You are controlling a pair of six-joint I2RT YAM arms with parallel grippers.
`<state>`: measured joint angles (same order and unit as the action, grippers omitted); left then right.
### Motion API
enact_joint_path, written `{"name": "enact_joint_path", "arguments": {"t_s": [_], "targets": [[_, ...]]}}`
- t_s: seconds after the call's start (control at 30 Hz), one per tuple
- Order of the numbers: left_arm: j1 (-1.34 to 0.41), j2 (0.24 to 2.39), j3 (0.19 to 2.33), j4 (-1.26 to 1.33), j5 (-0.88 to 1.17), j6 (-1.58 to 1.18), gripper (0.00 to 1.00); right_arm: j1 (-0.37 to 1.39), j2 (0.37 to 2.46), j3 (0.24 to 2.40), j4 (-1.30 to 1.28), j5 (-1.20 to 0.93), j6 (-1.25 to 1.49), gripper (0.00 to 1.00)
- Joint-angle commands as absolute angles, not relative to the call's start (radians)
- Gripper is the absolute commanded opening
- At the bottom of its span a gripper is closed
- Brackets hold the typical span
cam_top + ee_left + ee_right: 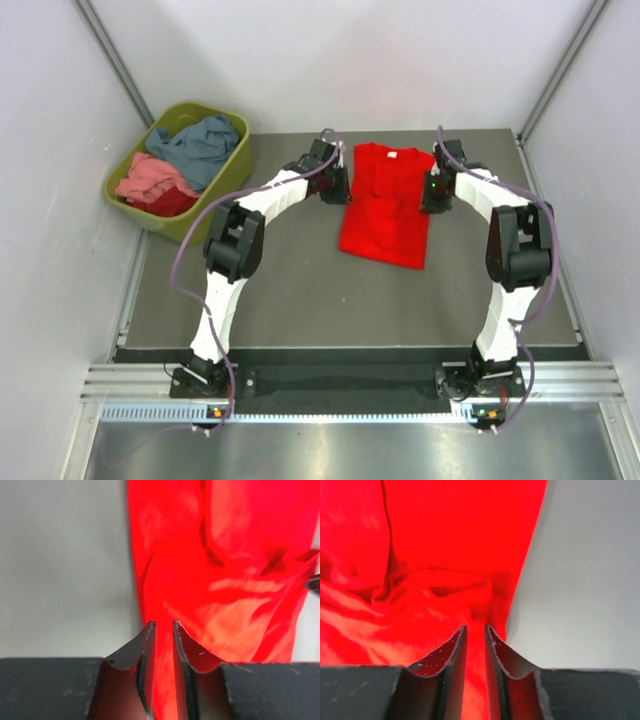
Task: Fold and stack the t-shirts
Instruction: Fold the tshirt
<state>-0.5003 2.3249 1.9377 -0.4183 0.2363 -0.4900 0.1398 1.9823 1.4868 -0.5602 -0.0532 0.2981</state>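
Note:
A bright red t-shirt (pixel 385 205) lies on the dark mat, folded narrow, its white neck label (pixel 393 155) at the far end. My left gripper (pixel 340 188) is at its left edge and my right gripper (pixel 432 195) at its right edge. In the left wrist view the gripper (pixel 164 624) has its jaws a narrow gap apart over the red cloth (pixel 220 555). The right gripper (pixel 475 627) stands the same way over the shirt's right edge (pixel 445 540). Red cloth shows through both gaps, with no pinch visible.
An olive-green tub (pixel 240 150) stands on the mat's far left corner. It holds a blue-grey t-shirt (pixel 200 145), a salmon pink one (pixel 150 178) and a darker red one (pixel 170 200). White walls close in on both sides.

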Motion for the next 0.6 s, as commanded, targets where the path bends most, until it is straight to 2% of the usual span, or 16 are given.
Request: {"name": "enact_joint_path", "arguments": {"t_s": [0.0,0.27,0.57], "targets": [[-0.502,2.182,1.843,-0.451,0.264,-0.495,0.25,0.140,1.840,1.421,-0.575,-0.072,0.296,0.23],[-0.500,2.117,1.665,-0.471,0.317,-0.456,0.31,0.141,1.654,1.183,-0.557,-0.178,0.314,0.35],[-0.505,2.111,1.565,-0.456,0.391,-0.454,0.31,0.141,1.612,1.009,-0.512,-0.215,0.308,0.39]]}}
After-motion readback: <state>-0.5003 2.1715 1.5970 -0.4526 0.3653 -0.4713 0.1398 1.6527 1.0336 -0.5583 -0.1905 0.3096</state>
